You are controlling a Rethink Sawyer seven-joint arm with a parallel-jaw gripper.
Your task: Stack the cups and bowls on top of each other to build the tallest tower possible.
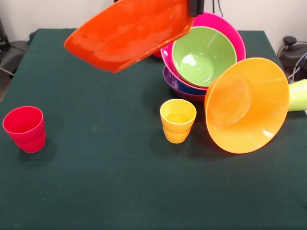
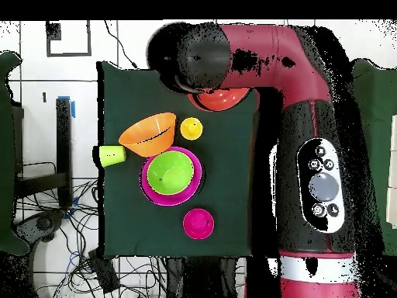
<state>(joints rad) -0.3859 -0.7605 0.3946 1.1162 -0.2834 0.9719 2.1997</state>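
My gripper (image 1: 195, 7) is shut on the rim of the red-orange bowl (image 1: 129, 31) and holds it tilted high above the table; the bowl also shows under the arm in the overhead view (image 2: 222, 99). The tower stands right of it: the lime green bowl (image 1: 204, 55) sits in the pink bowl (image 1: 229, 29), over a blue rim (image 1: 184, 88) and the purple bowl (image 1: 176, 86). The light orange bowl (image 1: 247, 105) leans on its side against the tower. The yellow cup (image 1: 178, 120) stands upright in front. The red cup (image 1: 25, 128) stands at the near left. The lime green cup (image 1: 298, 95) lies on its side.
A small red bowl (image 2: 198, 223) sits on the robot's side of the tower, only a red sliver (image 1: 157, 53) of it showing in the front view. The dark green table cloth (image 1: 105, 182) covers the table. Cables (image 2: 46, 217) lie on the floor beside it.
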